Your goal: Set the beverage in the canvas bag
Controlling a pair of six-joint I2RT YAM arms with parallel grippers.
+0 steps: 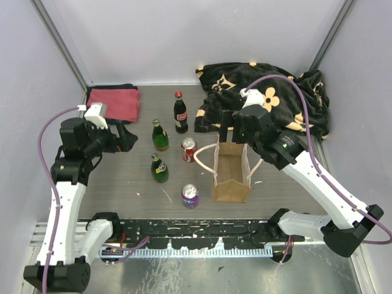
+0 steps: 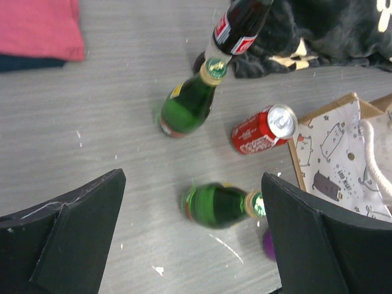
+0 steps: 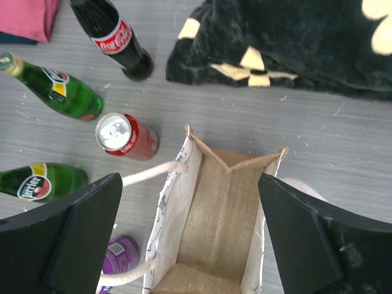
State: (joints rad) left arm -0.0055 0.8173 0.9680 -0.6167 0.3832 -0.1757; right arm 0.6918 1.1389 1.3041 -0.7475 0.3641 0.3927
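Left claw (image 2: 193, 184), spread, faces the near bottle (image 2: 217, 205); we'd grip its slick, heavy glass body. Right claw (image 3: 190, 180) spread over bag (image 3: 223, 208).

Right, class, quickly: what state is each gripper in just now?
Left gripper: open, fingers wide apart, holding nothing.
Right gripper: open, holding nothing, above the canvas bag.
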